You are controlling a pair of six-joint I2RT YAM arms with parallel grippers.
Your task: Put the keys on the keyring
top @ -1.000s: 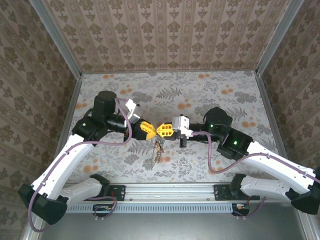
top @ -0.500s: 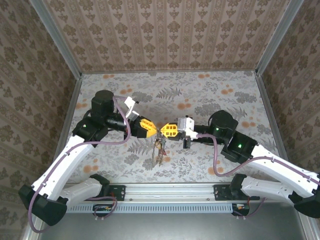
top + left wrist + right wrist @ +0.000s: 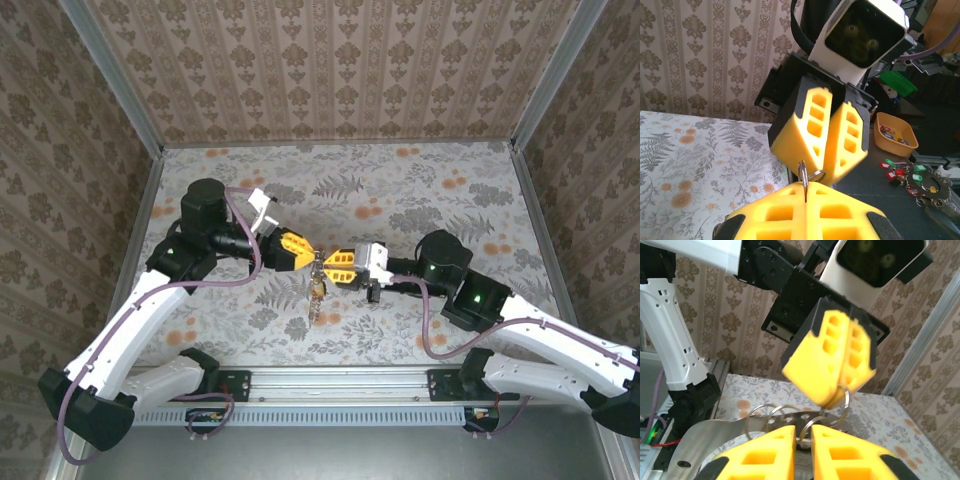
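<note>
Keyring [image 3: 316, 290] hangs mid-air over table [image 3: 450, 200] centre, left gripper [image 3: 806, 189] clamped tight on its wire loop; right gripper [image 3: 802, 434] jaws barely parted around it. Advice: left holds steady, right works slowly, no tugging.

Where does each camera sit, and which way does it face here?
Top external: above and behind the bases, looking down on the table; both arms show, left gripper and right gripper meeting tip to tip.
Left wrist: on the left arm, facing the right gripper; its own shut fingers pinch the keyring.
Right wrist: on the right arm, facing the left gripper; its own fingers at the bottom.
Shared: both wrist views show the keyring.
</note>
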